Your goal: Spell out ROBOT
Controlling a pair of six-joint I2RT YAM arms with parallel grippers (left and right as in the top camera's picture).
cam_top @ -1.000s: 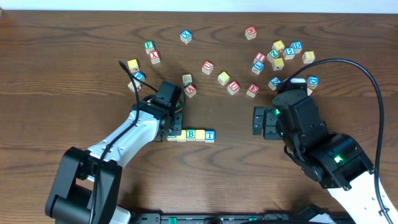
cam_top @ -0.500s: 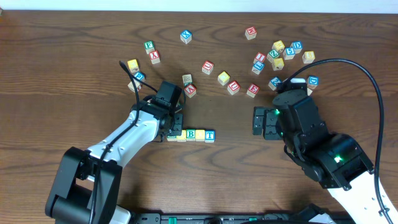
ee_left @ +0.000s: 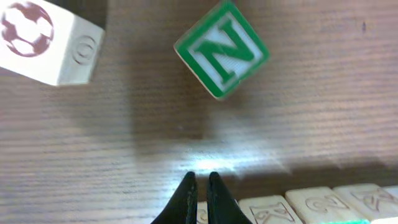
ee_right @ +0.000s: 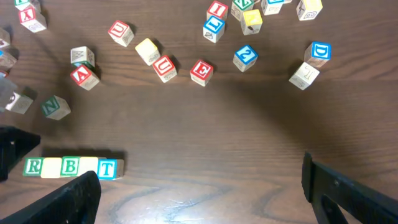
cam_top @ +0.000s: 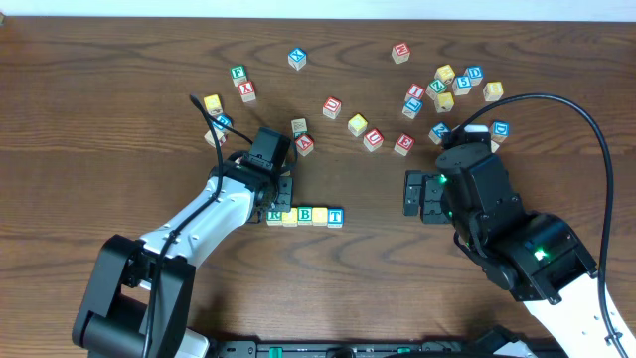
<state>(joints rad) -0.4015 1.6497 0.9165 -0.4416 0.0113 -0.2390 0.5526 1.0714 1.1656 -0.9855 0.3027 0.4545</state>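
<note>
Left hand pinched fully closed, wrist angled down; right hand spread wide.

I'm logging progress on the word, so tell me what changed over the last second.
The left gripper, shut and empty, drew back slightly from the row's left end, uncovering the R cube. Nothing was grasped or released. The B cube, T cube, the loose cubes and the open right gripper stayed put.

light bright, even | glare patch on table | left-wrist view blurred
</note>
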